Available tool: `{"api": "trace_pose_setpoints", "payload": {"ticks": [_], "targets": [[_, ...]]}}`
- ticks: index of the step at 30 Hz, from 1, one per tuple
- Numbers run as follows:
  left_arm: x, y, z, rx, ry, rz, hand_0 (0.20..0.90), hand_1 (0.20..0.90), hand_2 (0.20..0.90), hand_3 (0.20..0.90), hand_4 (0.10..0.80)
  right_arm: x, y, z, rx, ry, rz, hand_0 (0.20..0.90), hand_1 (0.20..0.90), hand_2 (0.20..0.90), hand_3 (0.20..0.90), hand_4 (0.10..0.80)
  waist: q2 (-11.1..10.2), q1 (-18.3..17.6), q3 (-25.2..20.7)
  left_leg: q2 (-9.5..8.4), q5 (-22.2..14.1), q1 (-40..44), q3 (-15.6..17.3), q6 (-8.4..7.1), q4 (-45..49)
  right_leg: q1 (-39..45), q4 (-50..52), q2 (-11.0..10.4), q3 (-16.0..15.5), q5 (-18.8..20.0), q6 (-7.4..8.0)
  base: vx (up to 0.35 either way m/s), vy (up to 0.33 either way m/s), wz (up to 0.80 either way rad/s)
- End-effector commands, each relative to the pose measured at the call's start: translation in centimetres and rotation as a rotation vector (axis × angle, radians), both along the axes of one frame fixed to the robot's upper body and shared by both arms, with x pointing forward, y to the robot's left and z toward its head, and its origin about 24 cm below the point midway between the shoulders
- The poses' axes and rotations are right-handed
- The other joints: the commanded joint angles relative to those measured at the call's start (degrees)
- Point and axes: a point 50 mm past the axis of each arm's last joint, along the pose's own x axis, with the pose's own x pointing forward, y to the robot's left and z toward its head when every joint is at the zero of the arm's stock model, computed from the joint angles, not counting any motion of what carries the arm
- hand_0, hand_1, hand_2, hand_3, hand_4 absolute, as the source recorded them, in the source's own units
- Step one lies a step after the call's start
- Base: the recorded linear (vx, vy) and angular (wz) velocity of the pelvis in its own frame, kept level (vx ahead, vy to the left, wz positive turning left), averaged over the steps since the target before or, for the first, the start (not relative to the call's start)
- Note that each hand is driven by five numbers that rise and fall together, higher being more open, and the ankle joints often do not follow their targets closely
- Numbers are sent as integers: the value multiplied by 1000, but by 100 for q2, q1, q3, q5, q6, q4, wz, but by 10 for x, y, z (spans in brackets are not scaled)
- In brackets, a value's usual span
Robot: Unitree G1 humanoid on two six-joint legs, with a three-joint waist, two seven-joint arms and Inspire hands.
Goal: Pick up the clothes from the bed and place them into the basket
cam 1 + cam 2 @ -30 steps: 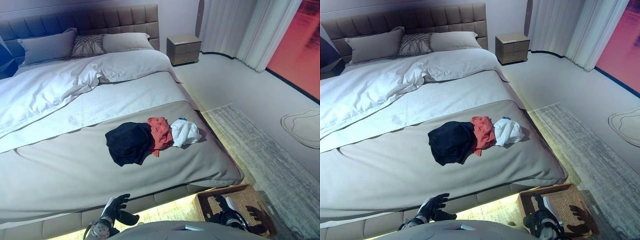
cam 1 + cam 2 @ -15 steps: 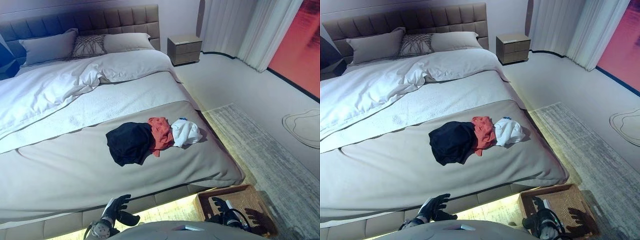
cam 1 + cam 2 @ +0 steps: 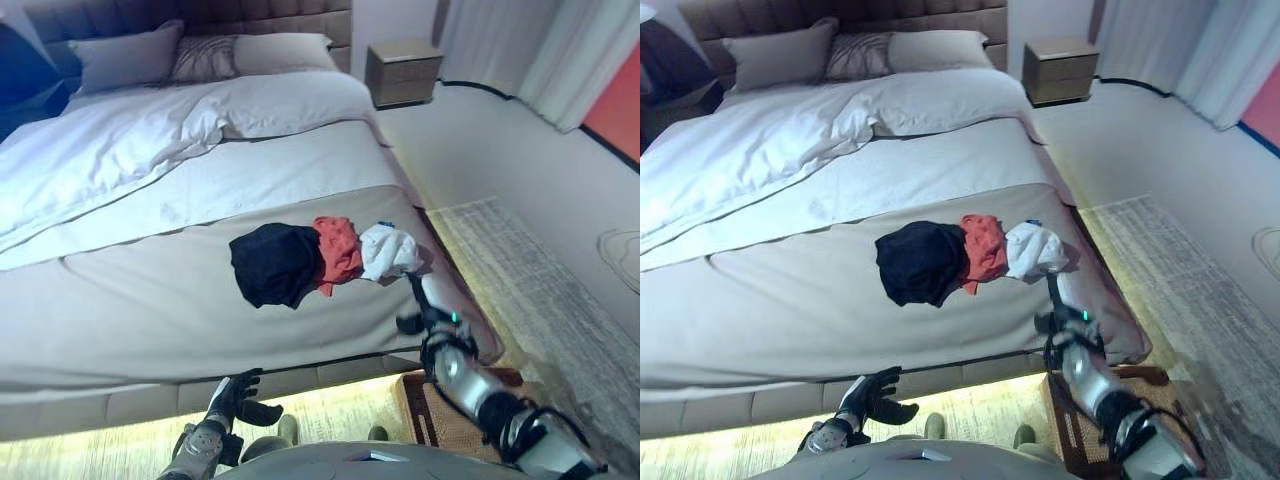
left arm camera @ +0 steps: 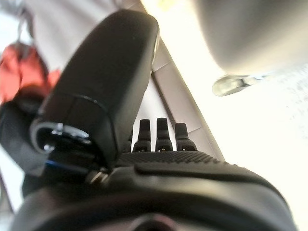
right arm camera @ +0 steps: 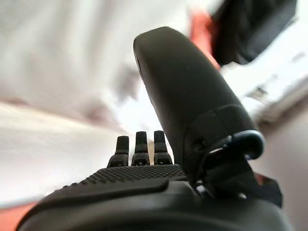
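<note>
A dark navy garment (image 3: 272, 262), a red garment (image 3: 337, 250) and a white garment (image 3: 388, 250) lie bunched together on the grey bed cover (image 3: 150, 300), near the bed's right edge. My right hand (image 3: 424, 312) is open, with straight fingers, above the bed's corner just below the white garment, not touching it. The wicker basket (image 3: 418, 412) stands on the floor at the bed's foot corner, partly hidden by my right arm. My left hand (image 3: 236, 399) is open and empty, low by the bed's foot edge. The red and dark garments also show in the left wrist view (image 4: 24, 72).
A white duvet (image 3: 120, 150) and pillows (image 3: 130, 55) cover the far half of the bed. A nightstand (image 3: 403, 72) stands beside the headboard. A grey rug (image 3: 530, 290) lies to the right of the bed, with curtains (image 3: 560, 50) beyond.
My right hand has risen from the basket to the bed's corner, close below the white garment. The camera has shifted forward and down. The left hand has barely moved.
</note>
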Motion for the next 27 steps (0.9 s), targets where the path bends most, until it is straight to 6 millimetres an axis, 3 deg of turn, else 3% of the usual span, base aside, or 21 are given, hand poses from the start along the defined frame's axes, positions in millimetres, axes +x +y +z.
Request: {"api": "trace_pose_setpoints", "payload": {"ticks": [1, 3, 5, 6, 8, 11, 13, 18, 27], "targets": [[69, 17, 42, 22, -281, 32, 900, 900, 900, 900, 800, 66, 28, 114, -85, -354, 128, 900, 900, 900, 900, 800, -239, 178, 712, -193, -1042, -366, -79, 2, 1119, -390, 1178, -344, -162, -812, -134, -316, 74, 24], [86, 17, 56, -4, -369, 31, 900, 900, 900, 900, 800, 86, 31, 168, -178, -476, 158, 900, 900, 900, 900, 800, -171, 311, 1175, -282, -1246, -1066, -187, 0, 2034, -1016, 2107, -455, -208, -1110, -283, -328, 101, 23], [91, 16, 62, -14, -404, 33, 900, 900, 900, 900, 800, 92, 35, 188, -199, -516, 167, 900, 900, 900, 900, 800, -142, 388, 1338, -312, -1394, -1379, -215, 28, 2451, -1357, 2620, -509, -174, -1314, -358, -133, 78, 21], [91, 16, 63, -14, -404, 33, 900, 900, 900, 900, 800, 92, 35, 188, -199, -516, 167, 900, 900, 900, 900, 800, -144, 382, 1320, -314, -1379, -1402, -220, 29, 2443, -1377, 2611, -510, -179, -1301, -358, -123, 91, 23], [99, 10, 78, -57, -499, 13, 900, 900, 900, 900, 800, 99, 41, 224, -201, -576, 155, 900, 900, 900, 900, 800, -75, 585, 1582, -378, -1614, -2116, -280, 72, 3316, -2023, 3696, -712, -205, -1690, -534, -118, 115, 24], [106, 6, 90, -93, -560, 6, 900, 900, 900, 900, 800, 104, 43, 244, -242, -611, 141, 900, 900, 900, 900, 800, -15, 721, 1722, -448, -1851, -2451, -299, 90, 3769, -2373, 4324, -841, -173, -1976, -544, -24, 68, 32], [112, 0, 102, -177, -617, 8, 900, 900, 900, 900, 800, 110, 40, 265, -316, -635, 100, 900, 900, 900, 900, 800, 98, 915, 1878, -625, -1969, -2872, -354, 164, 4222, -2792, 4906, -1005, -177, -2121, -570, -83, 117, 35], [110, -8, 116, -272, -693, -21, 900, 900, 900, 900, 800, 116, 41, 290, -369, -643, 55, 900, 900, 900, 900, 800, 315, 1155, 2153, -853, -2099, -3420, -411, 268, 4800, -3324, 5528, -1111, -179, -2253, -631, -24, 85, 32], [112, -6, 145, -367, -825, -24, 900, 900, 900, 900, 800, 121, 38, 320, -419, -592, -5, 900, 900, 900, 900, 800, 518, 1483, 2447, -1056, -2188, -4420, -503, 432, 5590, -4343, 6298, -1250, -242, -2312, -627, -1, 53, 16]]}}
